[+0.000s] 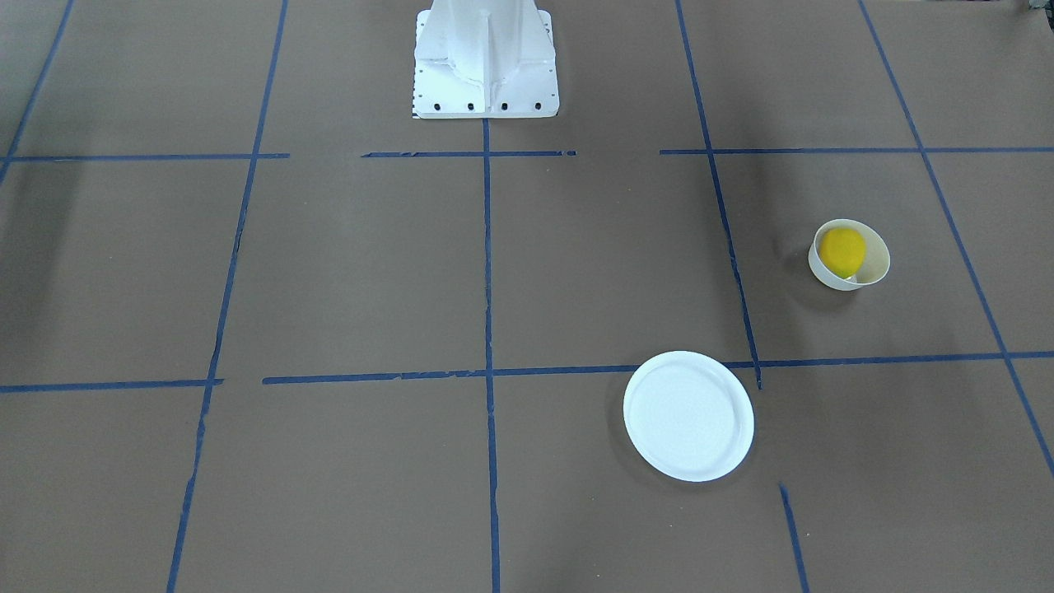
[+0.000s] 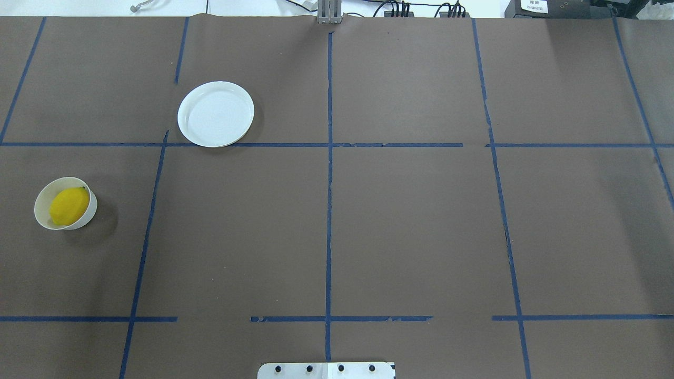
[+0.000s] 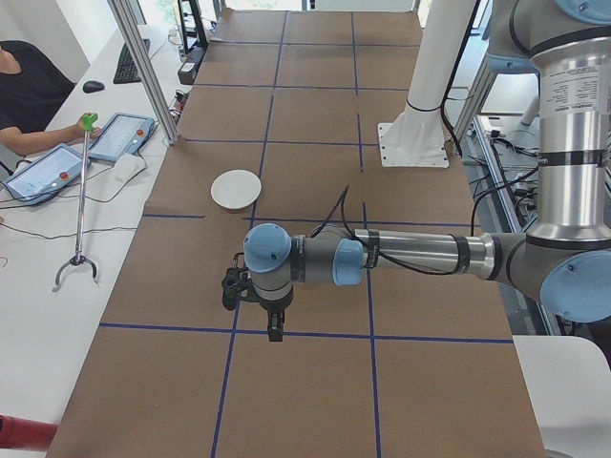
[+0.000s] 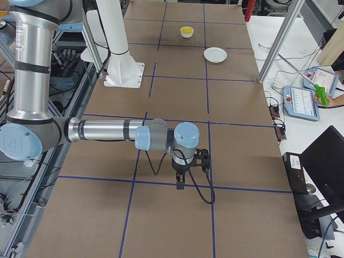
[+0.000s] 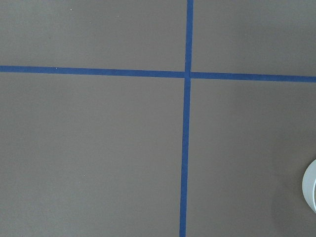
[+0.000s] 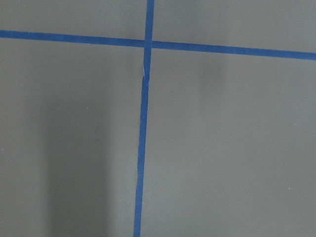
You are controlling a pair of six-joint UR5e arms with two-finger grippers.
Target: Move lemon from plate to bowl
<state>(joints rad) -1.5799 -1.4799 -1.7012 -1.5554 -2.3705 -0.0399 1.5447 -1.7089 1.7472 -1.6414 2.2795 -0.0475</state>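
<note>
The lemon sits inside the bowl, down in the bottom. It fills most of the bowl. The bowl stands on the brown table, on the robot's left side. The plate lies flat on the table, well apart from the bowl and farther out from the robot's white base. One edge of the plate sits on a blue tape line.

The two views that look down on the table show the dishes best. Only the two side views show the arms.

From the table's left end, the near arm reaches out high over the table, and the left gripper hangs down from it above the brown top. That view shows the plate behind the arm, but I can't spot the bowl there. The fingers look small and dark from here, so I cannot tell if they are apart or together.

From the other end, the right gripper also hangs over the table, near a tape line. It is far from the bowl and the plate, which look tiny at the far end. I cannot tell how its fingers stand either.

The left wrist camera sees tape lines crossing and a bit of white rim at its right edge. It may be the bowl, but too little shows to be sure. The right wrist camera sees just table and crossing tape.
</note>
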